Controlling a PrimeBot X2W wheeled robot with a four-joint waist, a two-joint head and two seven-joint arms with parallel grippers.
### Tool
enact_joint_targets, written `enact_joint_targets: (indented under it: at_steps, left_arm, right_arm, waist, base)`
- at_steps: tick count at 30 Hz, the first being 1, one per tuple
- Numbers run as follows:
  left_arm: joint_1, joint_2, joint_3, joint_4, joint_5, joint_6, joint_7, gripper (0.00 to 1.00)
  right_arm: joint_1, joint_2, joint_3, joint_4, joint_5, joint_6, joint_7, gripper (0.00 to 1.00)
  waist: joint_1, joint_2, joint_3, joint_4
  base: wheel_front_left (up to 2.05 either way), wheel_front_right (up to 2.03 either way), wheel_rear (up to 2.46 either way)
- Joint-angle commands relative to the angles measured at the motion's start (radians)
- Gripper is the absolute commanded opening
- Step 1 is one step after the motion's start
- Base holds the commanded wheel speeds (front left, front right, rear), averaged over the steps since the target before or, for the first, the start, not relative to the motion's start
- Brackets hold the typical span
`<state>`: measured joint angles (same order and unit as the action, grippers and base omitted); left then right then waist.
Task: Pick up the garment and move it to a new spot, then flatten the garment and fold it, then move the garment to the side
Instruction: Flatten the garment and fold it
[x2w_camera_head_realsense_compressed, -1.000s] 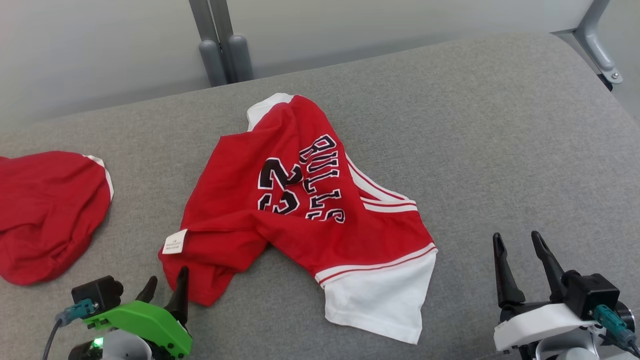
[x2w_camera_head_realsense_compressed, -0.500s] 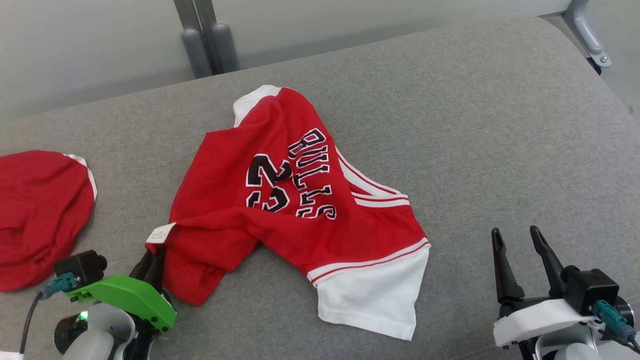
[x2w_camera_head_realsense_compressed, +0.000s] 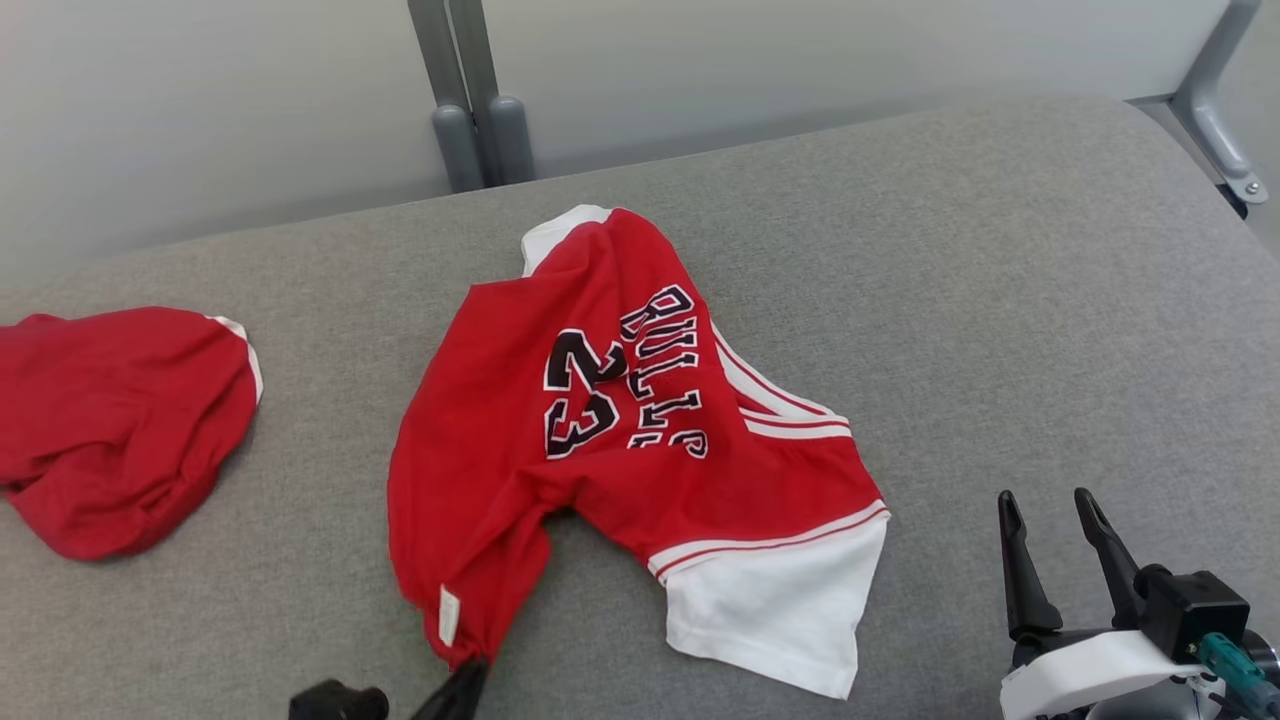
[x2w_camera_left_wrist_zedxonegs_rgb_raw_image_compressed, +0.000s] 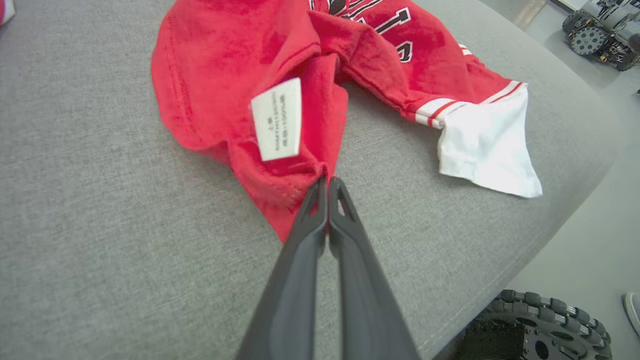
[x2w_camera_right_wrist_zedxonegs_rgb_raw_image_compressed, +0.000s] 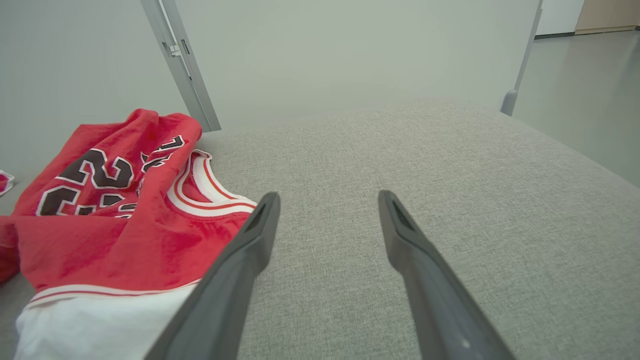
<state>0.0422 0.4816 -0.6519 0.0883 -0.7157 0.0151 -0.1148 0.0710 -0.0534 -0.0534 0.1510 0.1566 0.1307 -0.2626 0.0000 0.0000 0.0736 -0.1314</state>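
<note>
**Item 1: garment** (x2w_camera_head_realsense_compressed: 620, 420) (x2w_camera_left_wrist_zedxonegs_rgb_raw_image_compressed: 240, 75) (x2w_camera_right_wrist_zedxonegs_rgb_raw_image_compressed: 115, 215). Red jersey with white panels and red-and-white striped trim, black lettering "BULLS" and the number 23.
- Location: lies crumpled near the middle of the grey padded surface (x2w_camera_head_realsense_compressed: 1000, 300), closer to the robot's left than its right.
- Long axis: runs from far to near in the head view, from a white corner at the far end to 2 near lobes.
- Near lobes: a red corner at near left and a white sleeve (x2w_camera_head_realsense_compressed: 775, 610) at near right.
- Direction: the lettering reads from far to near, with the tops of the letters toward the robot's right. The striped neckline also faces that side.
- Detail: a white care label (x2w_camera_head_realsense_compressed: 449, 615) (x2w_camera_left_wrist_zedxonegs_rgb_raw_image_compressed: 277, 120) sits on the near-left corner, which tapers to a point.

**Item 2: left gripper** (x2w_camera_head_realsense_compressed: 465, 690) (x2w_camera_left_wrist_zedxonegs_rgb_raw_image_compressed: 327, 182). Its fingers are pressed together, pinching the tip of that near-left red corner just below the label. It sits at the bottom edge of the head view.

**Item 3: right gripper** (x2w_camera_head_realsense_compressed: 1045, 500) (x2w_camera_right_wrist_zedxonegs_rgb_raw_image_compressed: 328, 196). Its fingers are spread apart and hold nothing. It sits over bare padding at near right, beside the white sleeve but apart from it.

**Item 4: second red garment** (x2w_camera_head_realsense_compressed: 120, 420). Bunched at the far left of the surface, well apart from the jersey.

**Item 5: 2 grey posts** (x2w_camera_head_realsense_compressed: 470, 100). They stand behind the far edge of the surface.
</note>
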Motion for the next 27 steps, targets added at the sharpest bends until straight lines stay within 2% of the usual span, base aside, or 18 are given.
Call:
enact_joint_targets:
  at_steps: [1, 3, 6, 7, 8, 9, 10, 12, 16, 18, 20, 22, 24, 27]
  left_arm:
    - [0.030, 0.007, -0.015, -0.018, 0.027, 0.009, -0.017, 0.00]
    - [0.053, 0.019, -0.044, -0.015, 0.070, 0.005, -0.041, 0.00]
    - [0.068, 0.004, -0.074, 0.025, 0.116, 0.012, -0.079, 0.00]
    - [0.069, -0.006, -0.082, 0.048, 0.131, 0.014, -0.093, 0.21]
    - [0.072, -0.015, -0.084, 0.065, 0.139, 0.017, -0.103, 0.47]
    - [0.071, -0.018, -0.086, 0.091, 0.153, 0.026, -0.113, 0.80]
    - [0.074, -0.021, -0.086, 0.120, 0.155, 0.033, -0.117, 1.00]
    - [0.078, -0.034, -0.080, 0.168, 0.155, 0.043, -0.126, 1.00]
    - [0.115, -0.056, 0.006, 0.221, 0.118, 0.118, -0.144, 1.00]
    - [0.144, -0.078, 0.075, 0.216, 0.103, 0.158, -0.151, 1.00]
    - [0.159, -0.106, 0.177, 0.153, 0.129, 0.192, -0.153, 1.00]
    - [0.194, -0.146, 0.270, 0.080, 0.175, 0.193, -0.150, 1.00]
    - [0.227, -0.193, 0.350, 0.020, 0.232, 0.176, -0.149, 1.00]
    - [0.244, -0.274, 0.448, -0.053, 0.314, 0.124, -0.149, 1.00]
  right_arm:
    - [0.013, -0.002, -0.004, -0.003, -0.005, 0.000, -0.003, 1.00]
    - [0.017, -0.002, -0.001, 0.000, -0.006, 0.000, -0.003, 1.00]
    - [0.017, -0.003, -0.001, 0.004, -0.006, 0.000, -0.003, 1.00]
    - [0.016, -0.002, 0.003, 0.006, -0.007, 0.000, -0.003, 1.00]
    - [0.017, -0.002, 0.006, 0.008, -0.007, 0.000, -0.003, 1.00]
    - [0.018, -0.002, 0.008, 0.009, -0.008, 0.000, -0.003, 1.00]
    - [0.018, -0.002, 0.010, 0.010, -0.008, 0.000, -0.003, 1.00]
    - [0.019, -0.003, 0.013, 0.012, -0.010, 0.000, -0.003, 1.00]
    - [0.024, -0.013, 0.012, 0.008, -0.012, 0.000, -0.003, 1.00]
    - [0.030, -0.014, 0.005, 0.003, -0.014, 0.000, -0.003, 1.00]
    - [0.035, -0.015, -0.005, -0.006, -0.015, 0.000, -0.003, 1.00]
    - [0.049, -0.017, -0.019, -0.015, -0.021, 0.000, -0.003, 1.00]
    - [0.057, -0.019, -0.023, -0.022, -0.024, 0.000, -0.003, 1.00]
    - [0.069, -0.025, -0.030, -0.030, -0.034, 0.000, -0.003, 1.00]
  waist:
    - [0.0000, 0.0000, -0.011, 0.019]
    - [0.0000, 0.0000, -0.013, 0.026]
    - [0.0000, 0.0000, -0.017, 0.034]
    - [0.0000, 0.0000, -0.020, 0.036]
    - [0.0000, 0.0000, -0.023, 0.037]
    - [0.0000, 0.0000, -0.025, 0.038]
    - [0.0000, 0.0000, -0.026, 0.038]
    - [0.0000, 0.0000, -0.030, 0.039]
    - [0.0000, 0.0000, -0.042, 0.033]
    - [0.0000, 0.0000, -0.050, 0.032]
    - [0.0000, 0.0000, -0.057, 0.037]
    - [0.0000, 0.0000, -0.064, 0.046]
    - [0.0000, 0.0000, -0.072, 0.056]
    - [0.0000, 0.0000, -0.086, 0.073]
  base:
    - [0.00, 0.00, 0.00]
    - [0.00, 0.00, 0.00]
    - [0.00, 0.00, 0.00]
    - [0.00, 0.00, 0.00]
    - [0.00, 0.00, 0.00]
    - [0.00, 0.00, 0.00]
    - [0.00, 0.00, 0.00]
    - [0.00, 0.00, 0.00]
    - [0.00, 0.00, 0.00]
    - [0.00, 0.00, 0.00]
    - [0.00, 0.00, 0.00]
    - [0.00, 0.00, 0.00]
    - [0.00, 0.00, 0.00]
    - [0.00, 0.00, 0.00]
